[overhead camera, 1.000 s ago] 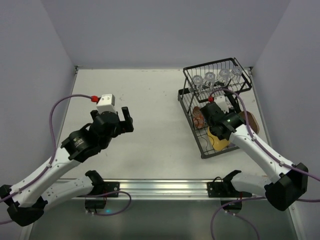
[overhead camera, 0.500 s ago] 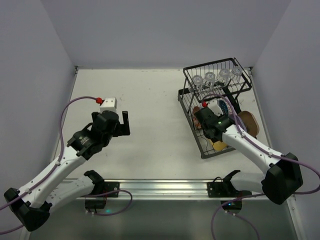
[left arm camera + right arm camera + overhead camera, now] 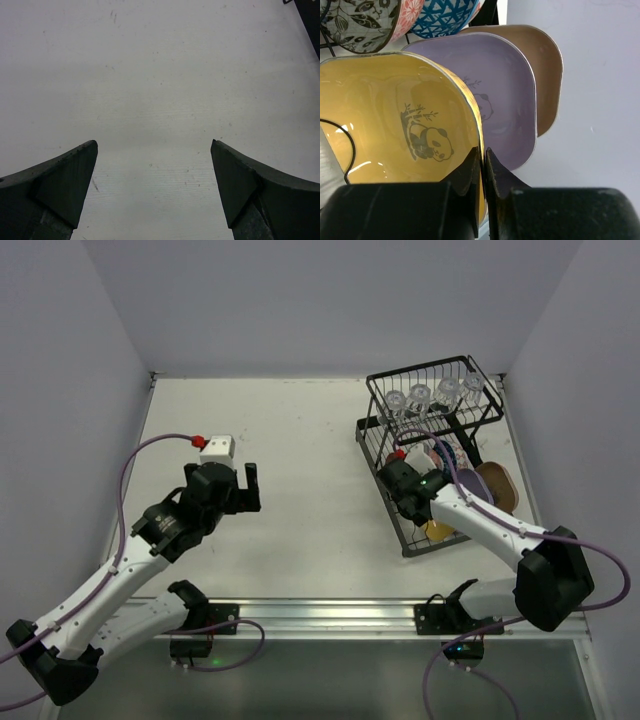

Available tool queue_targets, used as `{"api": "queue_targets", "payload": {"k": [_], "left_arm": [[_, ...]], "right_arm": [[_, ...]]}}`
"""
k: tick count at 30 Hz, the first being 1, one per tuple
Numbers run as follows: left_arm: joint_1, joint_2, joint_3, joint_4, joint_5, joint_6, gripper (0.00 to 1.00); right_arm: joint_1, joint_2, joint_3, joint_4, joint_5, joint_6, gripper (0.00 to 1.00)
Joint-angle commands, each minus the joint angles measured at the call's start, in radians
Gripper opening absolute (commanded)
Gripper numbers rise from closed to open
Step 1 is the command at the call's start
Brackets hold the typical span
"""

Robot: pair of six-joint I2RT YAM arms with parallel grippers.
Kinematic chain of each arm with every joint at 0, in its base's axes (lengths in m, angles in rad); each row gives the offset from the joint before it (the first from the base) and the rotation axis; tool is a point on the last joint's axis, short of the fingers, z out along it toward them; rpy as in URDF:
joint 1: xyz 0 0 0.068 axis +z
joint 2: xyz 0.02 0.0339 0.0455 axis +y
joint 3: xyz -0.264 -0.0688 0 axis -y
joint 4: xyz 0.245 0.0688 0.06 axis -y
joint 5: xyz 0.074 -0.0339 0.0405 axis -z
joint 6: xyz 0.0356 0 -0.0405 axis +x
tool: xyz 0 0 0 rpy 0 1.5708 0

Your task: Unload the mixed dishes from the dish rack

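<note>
The black wire dish rack (image 3: 400, 535) stands at the table's right. Its upper basket holds several clear glass cups (image 3: 432, 395). In the lower tray a yellow panda plate (image 3: 395, 125), a lavender plate (image 3: 505, 100) and a tan plate (image 3: 545, 75) stand on edge, with patterned bowls (image 3: 445, 17) behind them. My right gripper (image 3: 483, 152) is shut on the yellow plate's rim, one finger on each face. From above it (image 3: 425, 512) reaches into the rack's near end, by the yellow plate (image 3: 438, 531). My left gripper (image 3: 154, 150) hangs open over bare table, holding nothing.
The rack sits close to the right wall (image 3: 560, 390). White tabletop (image 3: 160, 75) spreads under my left gripper (image 3: 240, 480) and between the two arms. A metal rail (image 3: 320, 615) runs along the near edge.
My right gripper has closed onto the yellow plate's rim while turning. The left arm swung slightly a second ago and has held still since.
</note>
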Motion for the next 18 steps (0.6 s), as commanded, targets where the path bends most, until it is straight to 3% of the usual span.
{"api": "queue_targets", "payload": {"k": [1,3,18], "left_arm": [[0.005,-0.019,-0.004,0.036,0.006,0.029,1.0],[0.005,-0.017,-0.005,0.037,0.008,0.031,1.0],[0.003,-0.03,-0.005,0.042,0.011,0.034,1.0]], "right_arm": [[0.004,0.006,0.044,-0.018,0.075,0.056,0.06],[0.004,0.002,0.05,-0.027,0.085,0.068,0.0],[0.019,-0.071,0.002,0.028,0.197,-0.002,0.0]]}}
